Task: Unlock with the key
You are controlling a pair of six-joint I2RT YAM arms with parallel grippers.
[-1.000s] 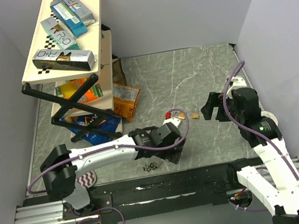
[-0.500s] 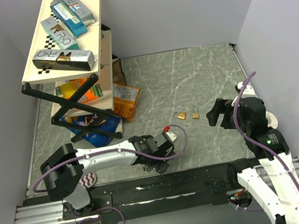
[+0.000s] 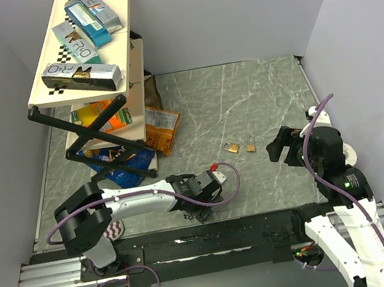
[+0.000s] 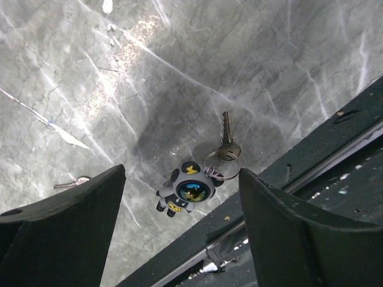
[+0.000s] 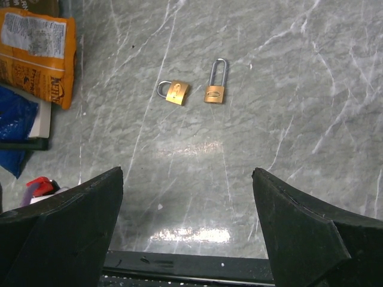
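- At the near edge of the counter [image 4: 179,54], just beside the dark rail [image 4: 335,149], we find the key [image 4: 227,140] lying flat. Its blade points away from the rail, and a small ring [image 4: 222,165] joins it to a little figure charm [image 4: 187,189].
- The left claw [image 4: 181,174] hangs over it, fingers wide apart and nothing held; charm and ring lie on the counter between them.
- The right claw [image 5: 187,173] stands wide and empty, well apart from the short-shackled padlock [image 5: 174,92] and the long-shackled padlock [image 5: 216,89] it looks down on.
- Handling, in our judgement: light, stiff, thin metal lying flush on a smooth surface (likely to skid or slip from a pinch). The ring joint looks loose, so the blade would swing if lifted by the charm.
- Recommended hold: across the flat head of the key, beside the ring, leaving the blade free for a padlock.
- A second loose key [image 4: 72,182] lies apart, beyond the left finger; we cannot tell whether it belongs.
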